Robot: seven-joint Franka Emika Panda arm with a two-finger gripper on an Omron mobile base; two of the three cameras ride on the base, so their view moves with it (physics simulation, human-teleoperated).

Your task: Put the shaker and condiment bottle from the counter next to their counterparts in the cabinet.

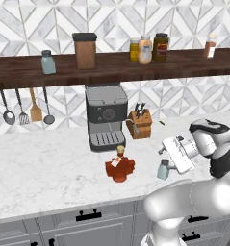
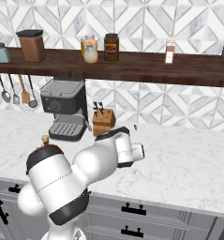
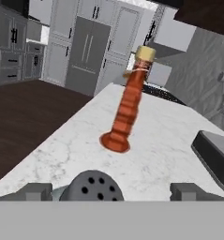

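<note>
The gripper (image 3: pixel 106 191) stands fully open, one finger on each side of the shaker (image 3: pixel 91 186). The shaker's dark perforated cap sits between the fingertips; whether the pads touch it cannot be told.

Counter, left to right in the left base view:
- Espresso machine (image 1: pixel 106 116), against the wall.
- Condiment bottle (image 1: pixel 120 167), upright on the marble counter (image 1: pixel 39 163), in front of the machine and well apart from it.
- Knife block (image 1: pixel 139 123), just right of the machine.
- Shaker, upright near the front edge, right of the condiment bottle.

Cabinet (image 1: pixel 20 72), left to right:
- Matching shaker (image 1: pixel 48 62).
- Tall brown canister (image 1: pixel 85 50).
- Cluster of condiment jars (image 1: pixel 148 49).
- Slim red bottle (image 1: pixel 210 46).

Four utensils (image 1: pixel 23 108) hang below the cabinet's left part.
</note>
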